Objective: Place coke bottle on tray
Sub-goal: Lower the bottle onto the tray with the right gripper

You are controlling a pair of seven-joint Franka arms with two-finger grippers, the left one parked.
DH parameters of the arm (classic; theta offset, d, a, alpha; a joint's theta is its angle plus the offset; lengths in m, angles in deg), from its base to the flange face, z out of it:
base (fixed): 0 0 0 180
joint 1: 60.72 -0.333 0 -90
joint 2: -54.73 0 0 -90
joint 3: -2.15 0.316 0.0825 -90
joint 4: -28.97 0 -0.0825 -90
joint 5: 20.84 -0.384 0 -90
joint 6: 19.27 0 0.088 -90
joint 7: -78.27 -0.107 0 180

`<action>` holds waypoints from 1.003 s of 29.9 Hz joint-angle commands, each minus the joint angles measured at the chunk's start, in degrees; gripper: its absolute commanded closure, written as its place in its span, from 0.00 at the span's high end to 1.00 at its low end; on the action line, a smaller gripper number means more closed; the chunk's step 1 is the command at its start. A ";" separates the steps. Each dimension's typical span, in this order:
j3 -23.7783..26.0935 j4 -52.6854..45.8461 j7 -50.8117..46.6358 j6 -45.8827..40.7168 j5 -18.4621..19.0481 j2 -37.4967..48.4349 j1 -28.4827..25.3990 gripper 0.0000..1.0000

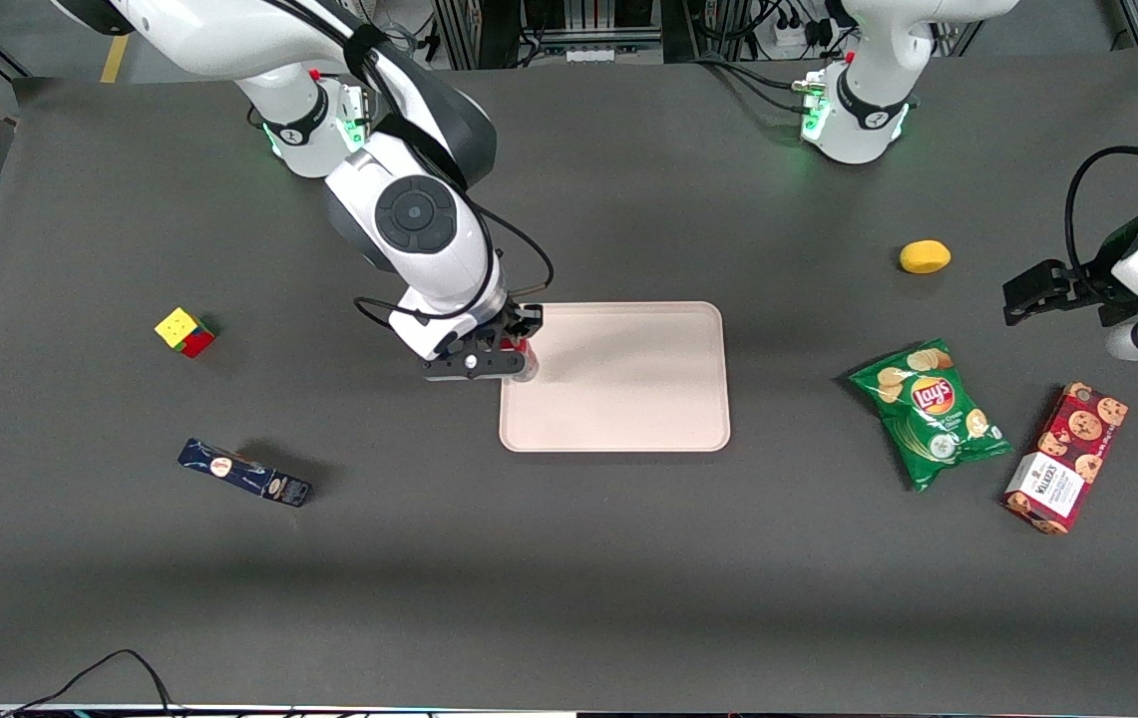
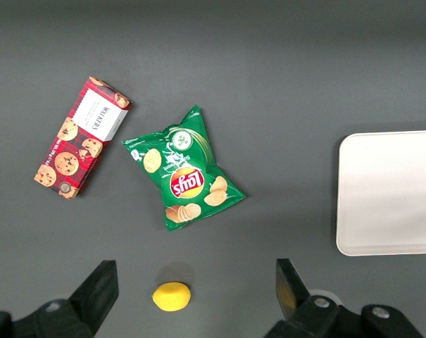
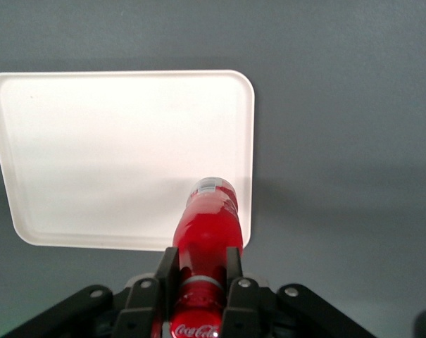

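Red coke bottle (image 3: 205, 232) clamped between the gripper (image 1: 519, 357) fingers — carried, not yet set down. In the front view the gripper sits over the pink-beige tray (image 1: 628, 399) rim, at the tray's 9 o'clock edge toward the working arm's end of the table. The wrist view shows the bottle's free end reaching out over the tray corner, fingers pinching the body near the label.

Progress: grasp done, transport nearly done; left — move further over the tray floor, lower, let go. Judged from how little of the bottle overlaps the tray.

Orientation: in the wrist view the long axis runs away from the gripper, toward 12 o'clock, and the pale-tipped end points at the tray. Whether it hangs vertical or tilted can't be told.

Tray bare otherwise.
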 commanded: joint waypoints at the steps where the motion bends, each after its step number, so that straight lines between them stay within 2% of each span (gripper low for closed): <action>1: 0.02 -2.37 -4.13 1.35 3.38 -3.22 -0.79 0.00; 4: 0.11 -2.37 -5.28 2.05 6.46 -4.62 -0.79 0.00; 6: 0.11 -2.45 -5.37 2.75 7.17 -5.77 -0.79 0.00; 26: 0.02 -2.45 -6.60 4.95 7.52 -8.76 -1.58 0.00; 30: 0.02 -2.54 -6.60 4.95 8.57 -9.20 -1.58 0.00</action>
